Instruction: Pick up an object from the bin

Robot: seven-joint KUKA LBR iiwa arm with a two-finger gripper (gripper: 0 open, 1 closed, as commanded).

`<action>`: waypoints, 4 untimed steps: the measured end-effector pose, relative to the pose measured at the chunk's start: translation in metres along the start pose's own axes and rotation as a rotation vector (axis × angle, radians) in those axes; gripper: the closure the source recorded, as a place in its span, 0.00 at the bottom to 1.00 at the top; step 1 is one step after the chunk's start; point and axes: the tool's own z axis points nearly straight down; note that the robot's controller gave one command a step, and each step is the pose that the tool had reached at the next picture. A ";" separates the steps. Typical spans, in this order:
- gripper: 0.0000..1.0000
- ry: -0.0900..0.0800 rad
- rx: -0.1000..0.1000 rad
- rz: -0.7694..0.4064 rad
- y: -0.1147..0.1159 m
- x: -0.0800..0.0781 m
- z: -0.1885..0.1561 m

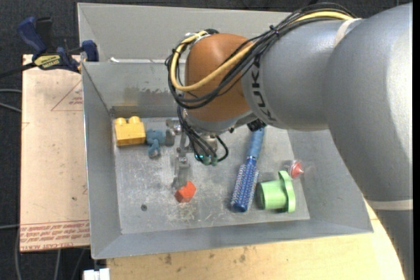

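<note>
1. Firstly, the grey arm (328,75) comes in from the view's right and covers the right part of the bin; the gripper hangs from its lower left end.
2. The grey metal bin (102,154) lies all around the gripper, which is low over the floor, a little left of the middle.
3. The round orange cover (213,75) on the wrist sits directly above the gripper, toward the back wall.
4. The gripper (180,181) points down to the floor. How far it is open I cannot tell, and I cannot see anything held in it.
5. A blue hairbrush (248,174) lies to the view's right of the gripper, near but apart, with its bristle end toward the front wall.
6. A green spool-like piece (277,195) lies further right, just beside the brush's bristle end.
7. A yellow toy brick (129,130) rests to the left of the gripper and further back, close to the left wall.
8. A small blue-grey piece (155,141) lies between the yellow brick and the gripper.
9. A small orange block (186,192) lies on the floor right at the gripper's tip, on its front side; touching or only just beside, I cannot tell.
10. A tiny red and white thing (296,170) lies far to the right, behind the green piece.
</note>
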 end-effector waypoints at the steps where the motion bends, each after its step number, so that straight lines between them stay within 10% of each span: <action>1: 0.00 -0.010 0.001 -0.138 -0.007 -0.078 0.063; 2: 0.00 -0.007 -0.001 -0.170 0.027 -0.052 0.061; 4: 0.00 -0.011 0.000 -0.698 0.083 -0.067 0.061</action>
